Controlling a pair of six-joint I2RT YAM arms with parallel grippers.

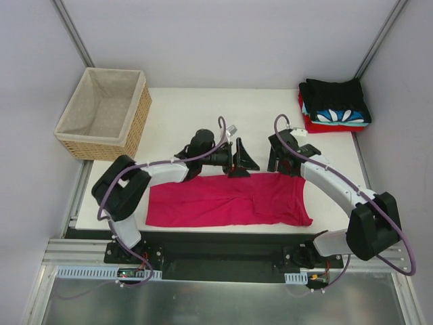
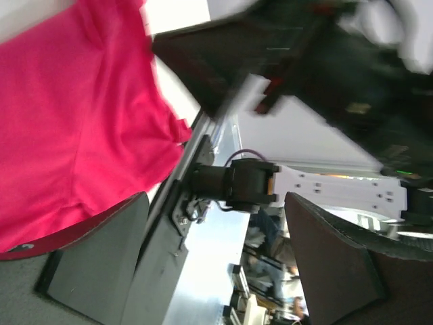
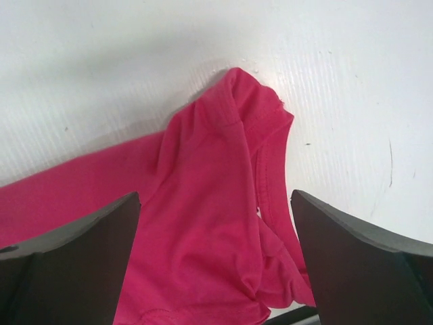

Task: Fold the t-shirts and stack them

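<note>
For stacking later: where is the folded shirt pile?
In the top view, the folded pile sits at the table's far right corner, beyond the right gripper.

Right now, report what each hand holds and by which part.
Nothing is held. The left hand and right hand both stand open, empty between the fingers; the pink t-shirt lies on the table.

Soft matt cloth tee (image 1: pixel 223 201), smooth white table (image 1: pixel 183 115); rough woven wicker basket (image 1: pixel 139 125), beige cloth lining
</note>
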